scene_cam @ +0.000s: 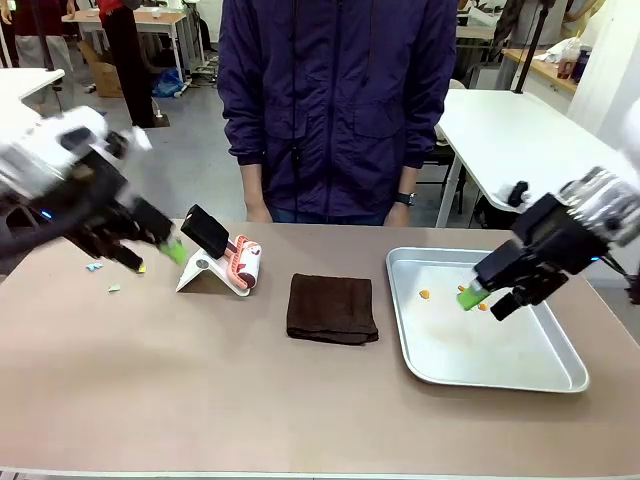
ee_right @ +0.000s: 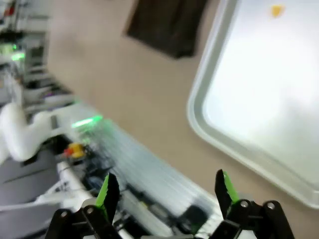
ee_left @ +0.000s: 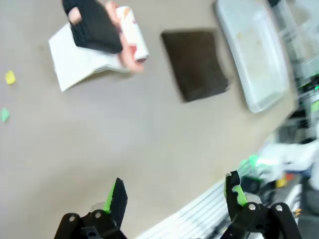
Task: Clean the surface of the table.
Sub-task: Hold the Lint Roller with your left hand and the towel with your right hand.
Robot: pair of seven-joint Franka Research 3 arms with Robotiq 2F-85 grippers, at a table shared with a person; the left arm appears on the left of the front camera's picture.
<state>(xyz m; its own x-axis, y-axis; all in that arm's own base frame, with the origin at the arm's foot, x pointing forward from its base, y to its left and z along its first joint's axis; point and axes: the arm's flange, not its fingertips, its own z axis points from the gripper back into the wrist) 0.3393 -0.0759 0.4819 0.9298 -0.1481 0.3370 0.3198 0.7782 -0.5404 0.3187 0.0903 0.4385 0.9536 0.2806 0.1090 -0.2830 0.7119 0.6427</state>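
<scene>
The brownish-beige table (scene_cam: 200, 380) carries small paper scraps (scene_cam: 93, 266) near its left side, seen as a yellow scrap (ee_left: 10, 77) and a green scrap (ee_left: 4, 114) in the left wrist view. My left gripper (scene_cam: 155, 257) hangs open well above the table, between the scraps and a lint roller (scene_cam: 238, 262) on its white stand. The same gripper (ee_left: 174, 186) holds nothing. My right gripper (scene_cam: 487, 300) hovers open and unladen over the silver tray (scene_cam: 500, 350), beside orange crumbs (scene_cam: 425, 294). In its own view the right gripper (ee_right: 166, 186) sees the table's near edge.
A folded dark brown cloth (scene_cam: 332, 308) lies mid-table between roller and tray. A person in a dark jacket stands at the far edge, hands behind the table. The wrist views show the roller (ee_left: 99, 30), cloth (ee_left: 194, 62), tray (ee_left: 259, 59), tray rim (ee_right: 199, 114), cloth (ee_right: 167, 22).
</scene>
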